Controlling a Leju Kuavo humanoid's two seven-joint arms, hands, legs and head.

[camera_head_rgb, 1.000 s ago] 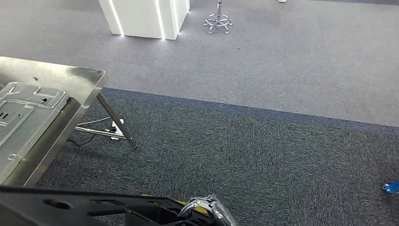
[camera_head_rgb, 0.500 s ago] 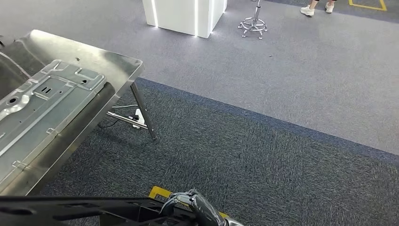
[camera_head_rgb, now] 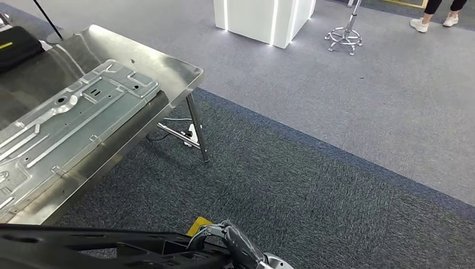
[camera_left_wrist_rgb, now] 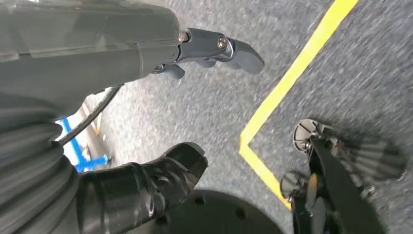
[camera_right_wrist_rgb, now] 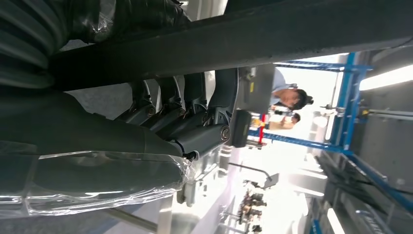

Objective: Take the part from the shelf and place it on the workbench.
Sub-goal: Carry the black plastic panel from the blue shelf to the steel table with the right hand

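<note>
A long black part (camera_head_rgb: 84, 249) runs along the bottom edge of the head view, and my right hand (camera_head_rgb: 235, 244) grips its near end. In the right wrist view the fingers (camera_right_wrist_rgb: 185, 117) curl around the part's dark bar (camera_right_wrist_rgb: 292, 34). The steel workbench (camera_head_rgb: 168, 67) stands ahead on the left, with a silver sheet-metal panel (camera_head_rgb: 73, 123) lying on it. My left hand (camera_left_wrist_rgb: 122, 53) hangs over the carpet with thumb and fingers apart and nothing between them.
The workbench leg (camera_head_rgb: 198, 129) has a power strip (camera_head_rgb: 187, 137) and cables under it. A black case (camera_head_rgb: 17, 45) sits on the bench's far left. Beyond are a white lit pedestal (camera_head_rgb: 263, 19), a stool base (camera_head_rgb: 343, 38) and a person's feet (camera_head_rgb: 434, 22). Yellow floor tape (camera_head_rgb: 197, 224) lies by my hand.
The whole view has turned left, so the workbench and its panel now show further into the picture. My right hand still holds the black part the same way.
</note>
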